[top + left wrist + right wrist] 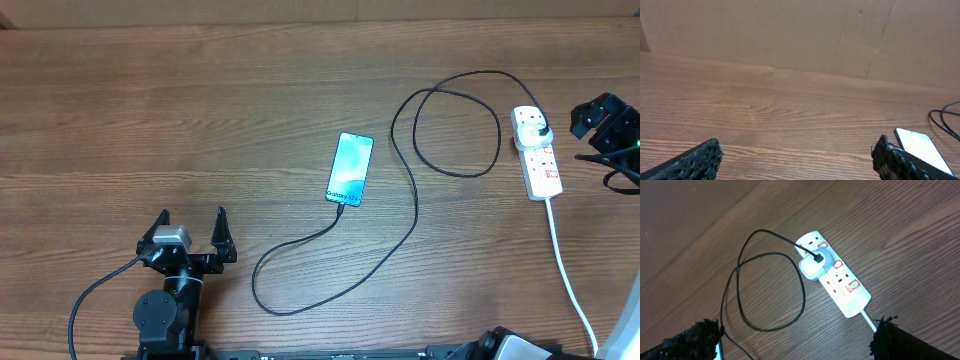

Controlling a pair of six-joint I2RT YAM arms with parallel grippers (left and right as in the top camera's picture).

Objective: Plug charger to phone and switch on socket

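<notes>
Switching-on step: the charger (pixel 414 205) apparently joins the phone (pixel 350 168) at the centre of the worktop (pixel 200 100) to the socket (pixel 539 158) by the right edge, where the right pincer (pixel 795 330), fingers apart, hovers and must next press the occupied outlet's switch (pixel 838 264); the left pincer (pixel 192 215) idles apart.

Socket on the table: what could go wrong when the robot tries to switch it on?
The red switches on the socket are tiny and close together, so the open right pincer might press the wrong one. The socket looks loose on the table, so a push could slide it. The black cable loops beside it; snagging it could tug the phone.
</notes>
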